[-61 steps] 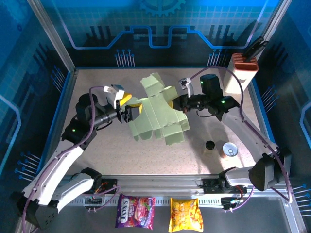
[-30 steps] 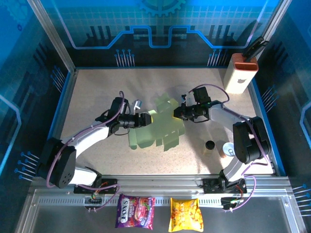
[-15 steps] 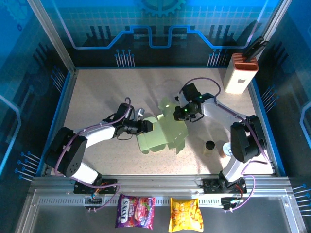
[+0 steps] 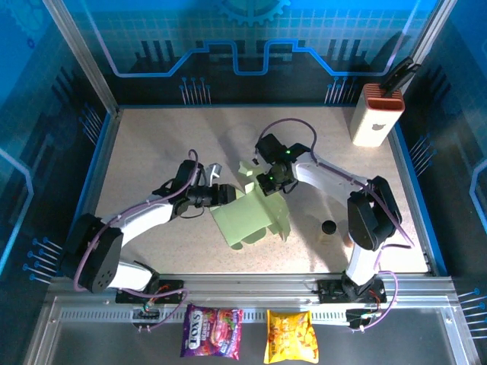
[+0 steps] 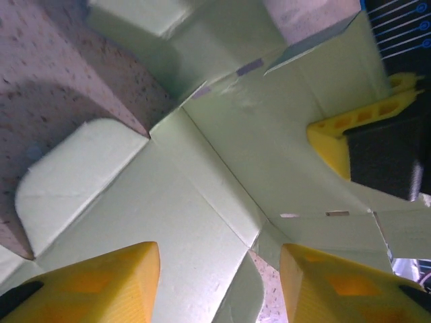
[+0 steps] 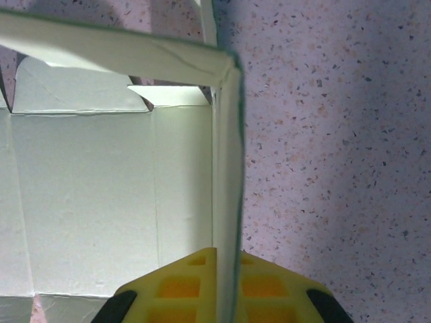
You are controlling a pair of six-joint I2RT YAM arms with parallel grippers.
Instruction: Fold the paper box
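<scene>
So far: the box (image 4: 255,220) is taking shape only in part. One side wall is standing up from the base panel, and in the right wrist view a second strip is meeting it at a corner.
Left to do: judging by the flaps lying flat or hanging loose, most walls are not yet raised, and the tabs and the closing are waiting. The fold is probably in its early half.
Box, place: it is lying mid-worktop (image 4: 152,144), between the two claws, with its far flap tilting up off the surface.
Box, look: it is showing as pale green thin card, die-cut, with scored creases, rounded flaps and small slots. The panels are spreading crosswise around a rectangular base.
Right claw (image 6: 225,282): its fingers are pressing together on the upright wall, with the card edge running between them.
Left claw (image 5: 219,279): its fingers are standing apart at the sheet's left edge, gripping nothing. Whether they are touching the card cannot be told.
</scene>
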